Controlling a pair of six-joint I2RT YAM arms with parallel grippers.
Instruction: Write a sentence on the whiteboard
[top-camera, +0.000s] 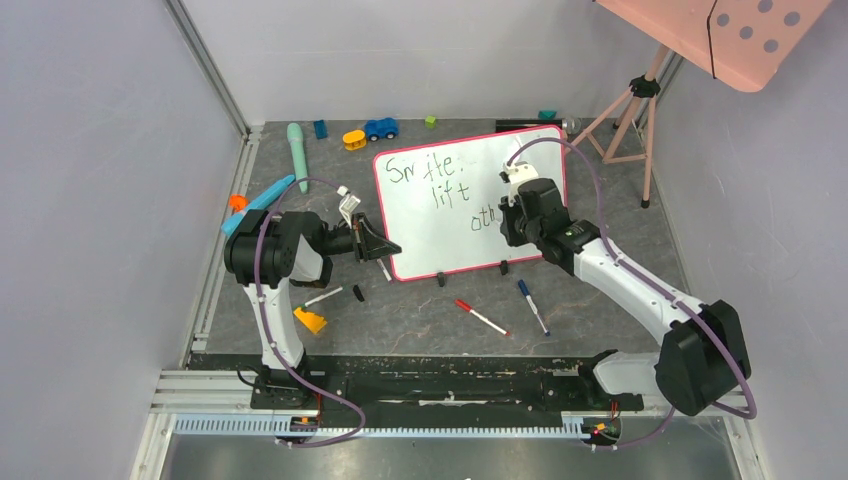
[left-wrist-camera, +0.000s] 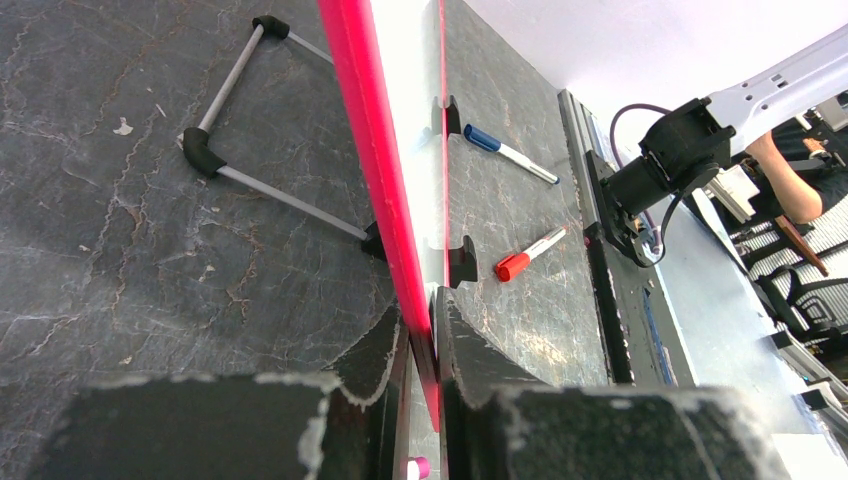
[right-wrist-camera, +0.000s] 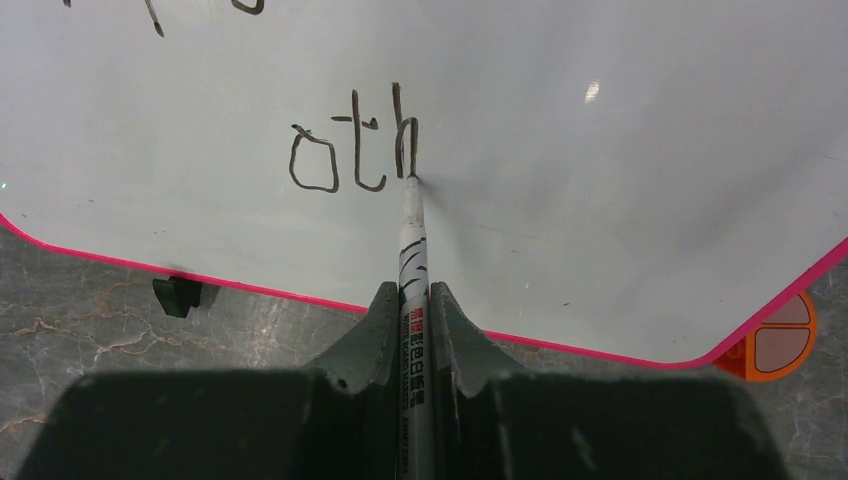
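Observation:
The whiteboard (top-camera: 420, 245) stands tilted on its black feet mid-table, with a pink-red frame (left-wrist-camera: 365, 120). On it the sentence (top-camera: 432, 185) runs in black staggered lines, the lowest reading "oth" (right-wrist-camera: 350, 150). My left gripper (top-camera: 390, 250) is shut on the board's lower left edge, and the frame passes between its jaws (left-wrist-camera: 422, 330). My right gripper (right-wrist-camera: 412, 300) is shut on a white marker (right-wrist-camera: 412, 235). The marker's tip touches the board at the foot of the "h". In the top view the right gripper (top-camera: 512, 212) hovers over the board's right part.
A red-capped marker (top-camera: 482, 317), a blue-capped marker (top-camera: 533, 305) and a black cap (top-camera: 358, 293) lie in front of the board. A yellow-orange piece (top-camera: 311, 320) sits near the left arm. Small toys (top-camera: 381, 128) line the back. A tripod (top-camera: 630, 115) carrying a salmon panel (top-camera: 740, 35) stands back right.

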